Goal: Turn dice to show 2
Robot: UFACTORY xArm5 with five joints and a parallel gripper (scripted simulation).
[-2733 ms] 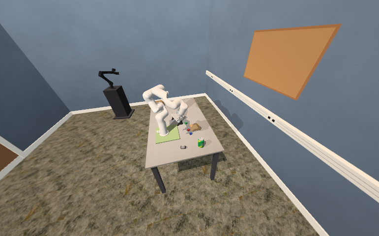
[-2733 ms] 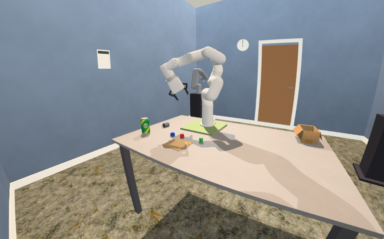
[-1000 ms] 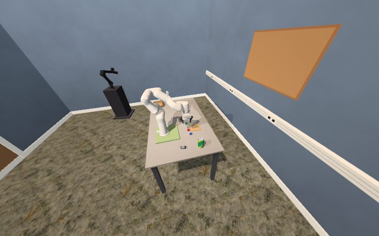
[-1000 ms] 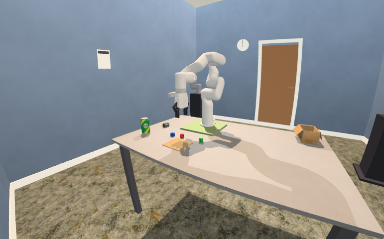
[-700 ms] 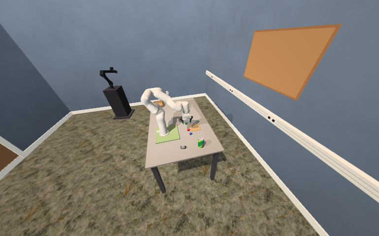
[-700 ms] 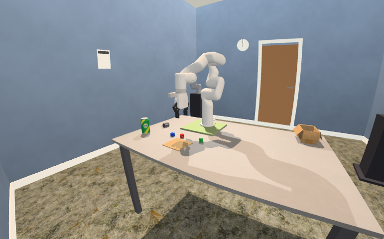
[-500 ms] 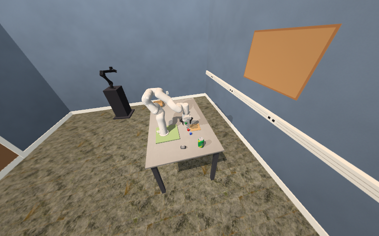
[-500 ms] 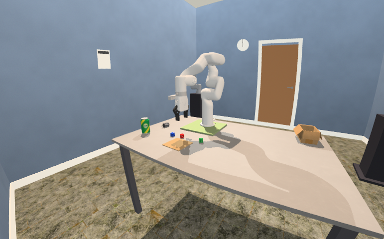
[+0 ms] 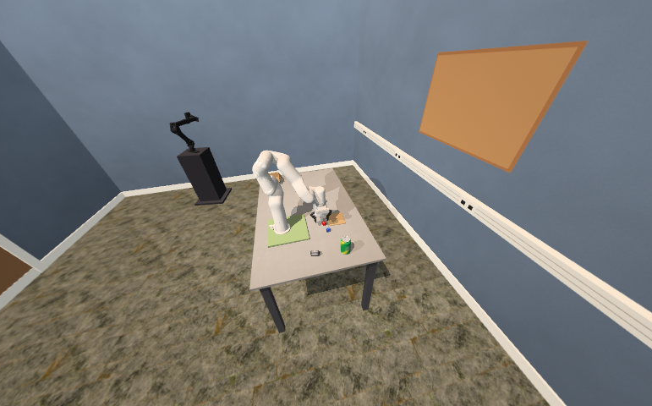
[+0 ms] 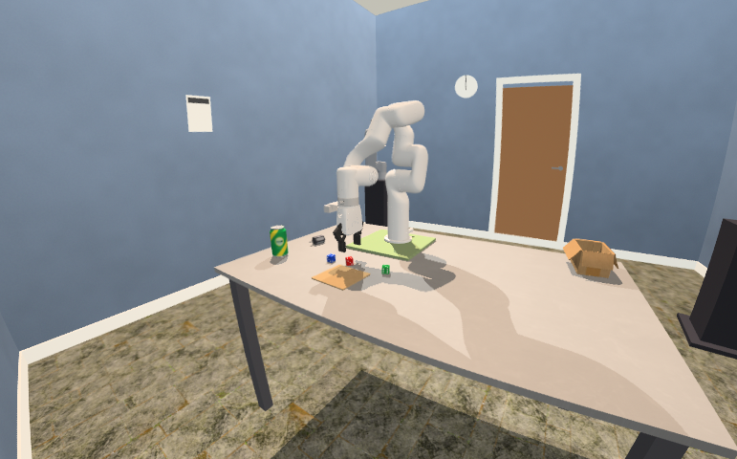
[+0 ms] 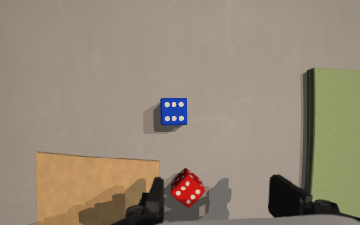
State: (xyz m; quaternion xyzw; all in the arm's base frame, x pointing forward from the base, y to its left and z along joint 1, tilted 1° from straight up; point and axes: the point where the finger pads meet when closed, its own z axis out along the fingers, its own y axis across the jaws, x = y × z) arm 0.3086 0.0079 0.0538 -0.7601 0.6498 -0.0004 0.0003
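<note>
The red die (image 9: 324, 223) (image 10: 349, 260) (image 11: 187, 188) sits on the table just beside the tan mat (image 9: 339, 219) (image 10: 325, 277) (image 11: 69, 175), turned diagonally, with 6 on top. The blue die (image 9: 328, 229) (image 10: 331, 258) (image 11: 174, 112) lies flat off the mat, 6 on top. The green die (image 10: 385, 269) stands on the table on another side of the mat; its top number is too small to read, and it is hidden in the top view. My gripper (image 9: 320, 218) (image 10: 350, 245) (image 11: 217, 194) is open and empty, above the table near the red die, which appears between the fingers, nearer the left one, in the wrist view.
A green board (image 9: 288, 239) (image 10: 416, 248) (image 11: 348, 141) lies under the arm's base. A green and yellow can (image 9: 345, 245) (image 10: 278, 241) and a small dark cylinder (image 9: 315, 253) (image 10: 317, 240) stand beyond the blue die. An open cardboard box (image 10: 590, 261) is at the far end.
</note>
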